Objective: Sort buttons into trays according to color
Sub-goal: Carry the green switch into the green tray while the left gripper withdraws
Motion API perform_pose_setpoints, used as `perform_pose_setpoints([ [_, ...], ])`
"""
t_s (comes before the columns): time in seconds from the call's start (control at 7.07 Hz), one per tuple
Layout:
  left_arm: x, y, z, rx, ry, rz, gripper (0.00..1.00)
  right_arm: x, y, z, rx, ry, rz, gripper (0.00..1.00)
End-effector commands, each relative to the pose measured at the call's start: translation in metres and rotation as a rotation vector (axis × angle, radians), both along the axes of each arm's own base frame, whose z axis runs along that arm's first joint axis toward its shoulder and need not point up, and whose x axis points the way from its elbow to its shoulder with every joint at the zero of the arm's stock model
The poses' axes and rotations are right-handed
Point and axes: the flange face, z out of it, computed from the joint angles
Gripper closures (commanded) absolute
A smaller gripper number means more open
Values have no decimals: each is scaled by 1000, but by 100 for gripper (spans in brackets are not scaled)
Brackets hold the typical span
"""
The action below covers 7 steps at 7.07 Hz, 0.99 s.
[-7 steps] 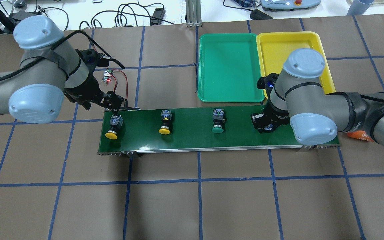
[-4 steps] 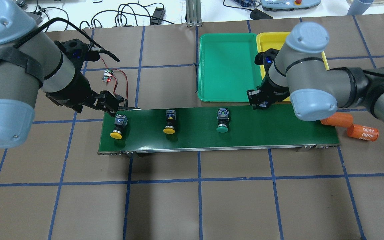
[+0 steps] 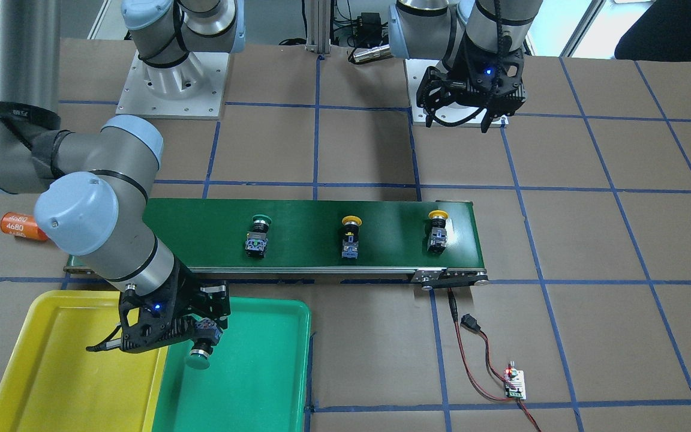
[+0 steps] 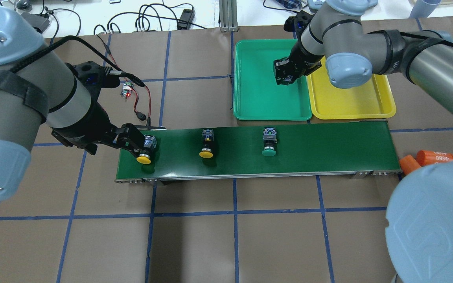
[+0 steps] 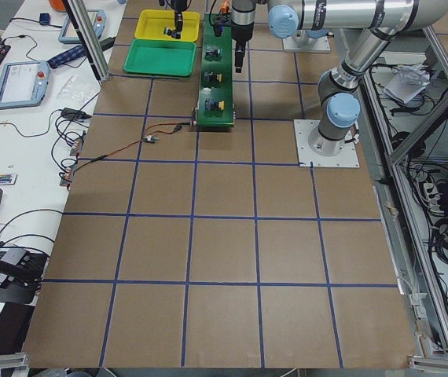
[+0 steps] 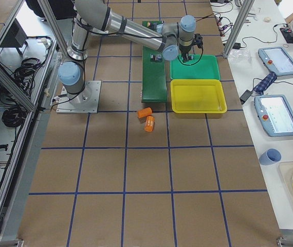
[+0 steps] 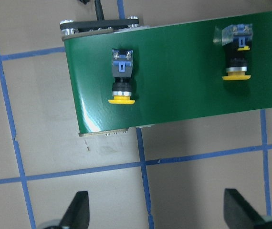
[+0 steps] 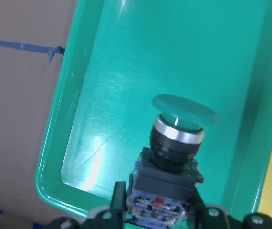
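Above green tray [image 4: 258, 98], beside its 3 o'clock rim seen overhead, clamps green button [image 8: 176, 138] in right gripper [image 8: 157, 212]; holds left gripper [image 7: 155, 212] splayed near belt's [image 7: 183, 71] 9 o'clock end.

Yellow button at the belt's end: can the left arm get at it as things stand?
Probably yes: the left gripper hangs open above and beside that yellow button, nothing lies between them, and the right gripper is over the green tray.
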Motion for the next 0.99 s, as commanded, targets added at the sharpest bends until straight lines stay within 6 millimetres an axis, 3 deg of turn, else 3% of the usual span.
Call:
perform_pose_setpoints([
  [0.0, 15, -31, 34, -15, 5, 37, 0, -1, -4, -3, 4, -3, -7, 0],
  [0.28, 13, -40, 32, 3, 8, 35, 0, -9, -2, 2, 5, 1, -16, 0],
  [0.42, 13, -44, 34, 0, 8, 35, 0, -10, 11, 15, 23, 6, -15, 0],
  [0.71, 9, -46, 22, 26, 10, 37, 0, -29, 57, 44, 108, 154, -34, 0],
  [0.85, 9, -47, 22, 23, 1, 35, 0, -39, 83, 48, 154, 222, -39, 0],
])
